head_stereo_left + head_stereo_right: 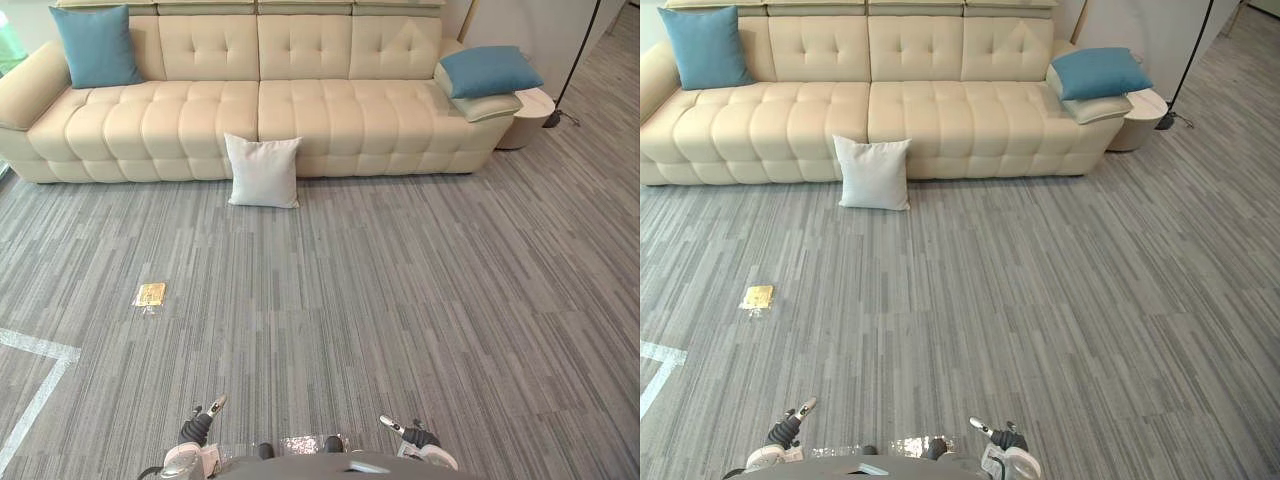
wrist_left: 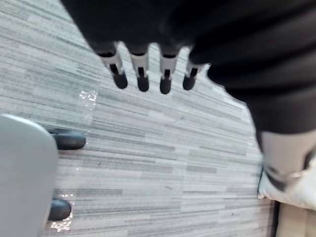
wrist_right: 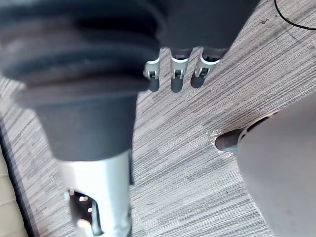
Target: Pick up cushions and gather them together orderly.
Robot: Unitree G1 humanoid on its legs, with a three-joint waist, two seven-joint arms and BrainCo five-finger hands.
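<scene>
A white cushion (image 1: 263,171) stands on the grey carpet, leaning against the front of the cream sofa (image 1: 200,120). One blue cushion (image 1: 96,45) leans upright against the sofa's back at its left end. Another blue cushion (image 1: 488,70) lies on top of a beige cushion (image 1: 492,105) on the sofa's right armrest. My left hand (image 1: 200,428) and right hand (image 1: 412,434) hang low at the near edge, far from all the cushions. In the wrist views the left hand's fingers (image 2: 142,78) and the right hand's fingers (image 3: 177,79) are straight and hold nothing.
A small flat gold thing (image 1: 150,294) lies on the carpet at the left. White tape lines (image 1: 40,350) mark the floor at the near left. A round side table (image 1: 530,110) and a floor lamp's base (image 1: 553,118) stand right of the sofa.
</scene>
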